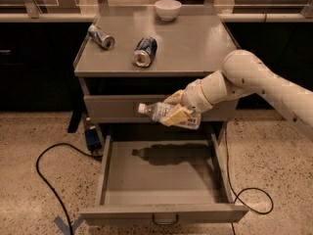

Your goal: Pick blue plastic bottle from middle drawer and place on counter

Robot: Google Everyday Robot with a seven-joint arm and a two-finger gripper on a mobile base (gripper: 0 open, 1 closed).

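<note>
My gripper is shut on the blue plastic bottle, a small clear bottle with a white cap pointing left. It holds the bottle lying sideways in the air, in front of the closed top drawer and well above the middle drawer. The middle drawer is pulled out and its grey floor carries only the bottle's shadow. The counter is the grey cabinet top just above and behind the gripper.
On the counter lie a silver drink can at the left, a dark blue drink can in the middle and a white bowl at the back. A black cable loops on the floor left of the drawer; another cable lies to the right.
</note>
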